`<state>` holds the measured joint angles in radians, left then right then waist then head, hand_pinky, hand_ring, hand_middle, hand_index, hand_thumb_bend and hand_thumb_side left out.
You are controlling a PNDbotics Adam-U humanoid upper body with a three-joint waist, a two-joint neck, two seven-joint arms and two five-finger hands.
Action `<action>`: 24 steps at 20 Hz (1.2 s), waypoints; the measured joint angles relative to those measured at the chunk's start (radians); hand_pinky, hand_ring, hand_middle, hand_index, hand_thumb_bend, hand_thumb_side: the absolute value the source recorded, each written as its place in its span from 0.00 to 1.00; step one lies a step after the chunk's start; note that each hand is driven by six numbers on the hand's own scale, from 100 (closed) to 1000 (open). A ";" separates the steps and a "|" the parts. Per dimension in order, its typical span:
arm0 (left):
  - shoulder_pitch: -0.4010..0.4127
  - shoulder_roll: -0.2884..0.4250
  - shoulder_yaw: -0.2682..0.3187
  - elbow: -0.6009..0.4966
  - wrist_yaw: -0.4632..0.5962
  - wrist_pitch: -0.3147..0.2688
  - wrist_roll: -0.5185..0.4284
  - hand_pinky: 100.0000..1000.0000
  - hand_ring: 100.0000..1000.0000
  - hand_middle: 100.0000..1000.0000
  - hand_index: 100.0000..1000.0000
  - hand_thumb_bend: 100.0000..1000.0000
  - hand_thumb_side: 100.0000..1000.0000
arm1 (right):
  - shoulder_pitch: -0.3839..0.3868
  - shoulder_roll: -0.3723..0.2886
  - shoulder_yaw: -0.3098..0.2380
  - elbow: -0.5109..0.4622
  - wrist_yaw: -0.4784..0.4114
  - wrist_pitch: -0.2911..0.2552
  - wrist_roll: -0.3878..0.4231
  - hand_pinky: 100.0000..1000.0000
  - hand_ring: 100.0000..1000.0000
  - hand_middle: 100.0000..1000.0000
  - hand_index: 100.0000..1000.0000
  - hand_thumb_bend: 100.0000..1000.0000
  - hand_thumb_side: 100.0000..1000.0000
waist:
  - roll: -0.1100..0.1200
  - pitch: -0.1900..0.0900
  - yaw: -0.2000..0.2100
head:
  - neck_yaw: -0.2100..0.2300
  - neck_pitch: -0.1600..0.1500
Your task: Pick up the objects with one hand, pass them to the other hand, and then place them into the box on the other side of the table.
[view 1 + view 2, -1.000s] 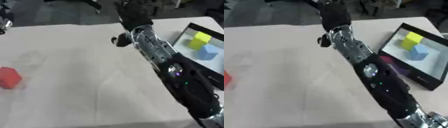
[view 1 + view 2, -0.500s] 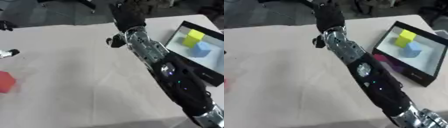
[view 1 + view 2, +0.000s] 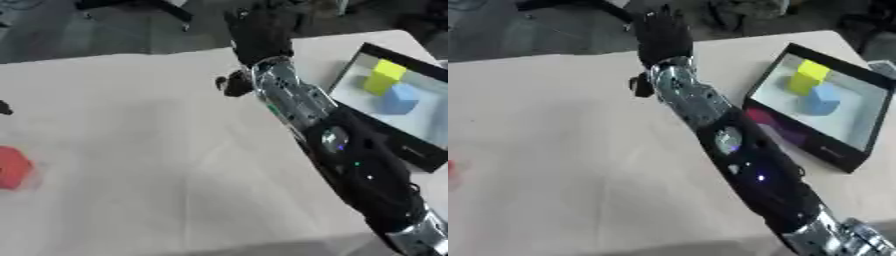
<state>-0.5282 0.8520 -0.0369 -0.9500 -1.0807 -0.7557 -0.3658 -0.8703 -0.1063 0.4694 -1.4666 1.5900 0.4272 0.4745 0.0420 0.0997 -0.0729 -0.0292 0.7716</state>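
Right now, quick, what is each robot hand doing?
Right robot hand: stretched to the table's far edge, nothing seen in it, fingers too dark to tell.
Left robot hand: just a dark fingertip in view at the left edge, above the red block.

Table [image 3: 131,150] looked matt, cloth-like, faintly creased. Right arm [image 3: 297,100]: glossy silver metal forearm, black plastic casing below. Box [image 3: 824,107]: black rim, smooth pale liner.

The right hand [image 3: 661,37] reaches past the table's far edge, beside the box [image 3: 859,145].
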 measured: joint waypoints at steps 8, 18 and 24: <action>0.012 -0.013 0.035 0.078 -0.074 -0.072 0.072 0.84 0.83 0.87 0.92 0.51 0.35 | 0.008 -0.004 -0.001 0.006 -0.012 0.015 -0.008 0.85 0.81 0.81 0.99 0.44 0.38 | -0.011 0.000 0.005 | -0.004 0.000; -0.024 -0.061 0.064 0.145 -0.151 -0.115 0.285 0.83 0.82 0.86 0.91 0.43 0.31 | 0.008 -0.004 -0.006 0.006 -0.029 0.031 -0.014 0.84 0.80 0.81 0.99 0.42 0.39 | -0.020 0.002 0.000 | -0.005 0.000; -0.030 -0.080 0.064 0.175 -0.215 -0.075 0.397 0.59 0.45 0.45 0.56 0.18 0.18 | 0.008 -0.004 -0.006 0.007 -0.035 0.037 -0.016 0.84 0.80 0.81 0.99 0.42 0.39 | -0.021 0.004 -0.001 | -0.008 0.000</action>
<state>-0.5585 0.7722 0.0275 -0.7754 -1.2952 -0.8306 0.0311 -0.8622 -0.1102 0.4629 -1.4599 1.5553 0.4642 0.4585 0.0208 0.1033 -0.0742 -0.0370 0.7717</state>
